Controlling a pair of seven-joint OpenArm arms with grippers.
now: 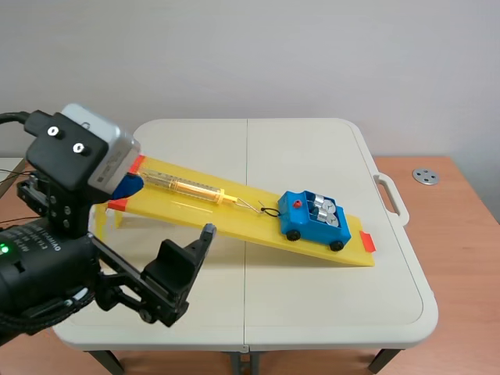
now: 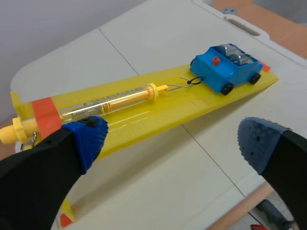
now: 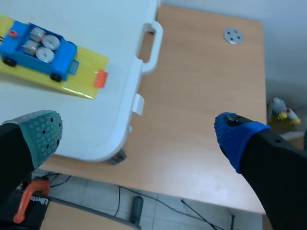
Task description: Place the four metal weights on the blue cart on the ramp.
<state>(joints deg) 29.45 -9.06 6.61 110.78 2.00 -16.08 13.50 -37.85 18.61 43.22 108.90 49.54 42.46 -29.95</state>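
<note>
The blue cart [image 1: 312, 221] stands on the low end of the yellow ramp [image 1: 234, 223], with several round metal weights [image 1: 326, 208] lying in its tray. The left wrist view shows the cart [image 2: 216, 72] and the weights [image 2: 233, 52] far ahead of my left gripper [image 2: 173, 141]. That gripper is wide open and empty, raised near the ramp's [image 2: 158, 110] high end. My left gripper [image 1: 166, 211] shows in the scene view at the left. My right gripper [image 3: 140, 133] is open and empty, off the table's right edge. The cart [image 3: 29, 60] with its weights [image 3: 41, 43] lies ahead of it to the side.
A yellow spring scale [image 1: 187, 187] lies along the ramp, its hook tied to the cart. The white folding table has a carry handle [image 1: 391, 195] on its right edge. Beyond it is a wooden surface with a small metal disc [image 1: 426, 176].
</note>
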